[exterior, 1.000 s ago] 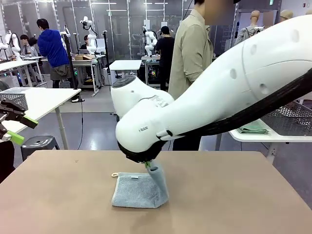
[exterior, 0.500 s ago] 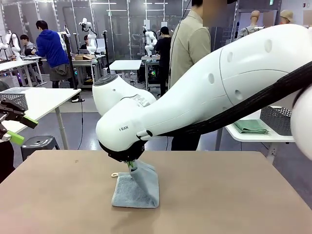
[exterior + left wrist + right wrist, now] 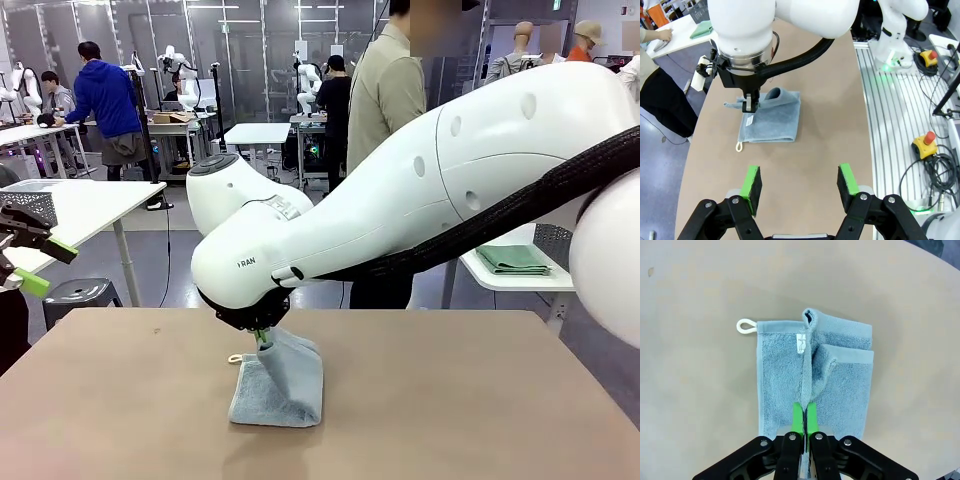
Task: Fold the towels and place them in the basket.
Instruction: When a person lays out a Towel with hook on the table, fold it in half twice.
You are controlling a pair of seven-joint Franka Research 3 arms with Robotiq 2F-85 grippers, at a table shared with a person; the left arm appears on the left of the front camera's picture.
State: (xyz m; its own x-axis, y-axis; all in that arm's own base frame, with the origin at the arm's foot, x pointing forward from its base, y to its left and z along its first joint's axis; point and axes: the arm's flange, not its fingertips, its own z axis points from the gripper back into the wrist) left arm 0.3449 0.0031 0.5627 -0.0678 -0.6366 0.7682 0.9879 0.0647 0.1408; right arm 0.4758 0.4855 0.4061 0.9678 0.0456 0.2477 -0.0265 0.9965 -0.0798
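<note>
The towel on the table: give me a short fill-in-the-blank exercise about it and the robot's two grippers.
1. The right gripper is ____ on a raised edge of the towel.
2. The left gripper hovers above the table with its jaws ____, holding nothing.
3. The loop at the towel's corner is ____ in colour.
Missing words: shut, open, white.

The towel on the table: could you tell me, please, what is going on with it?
The right gripper is shut on one edge of the towel and holds it raised over the rest, partway through a fold. The rest of the towel lies flat on the table, with its loop at one corner. The left gripper hangs open off to the side, holding nothing. A person stands at the far side.
</note>
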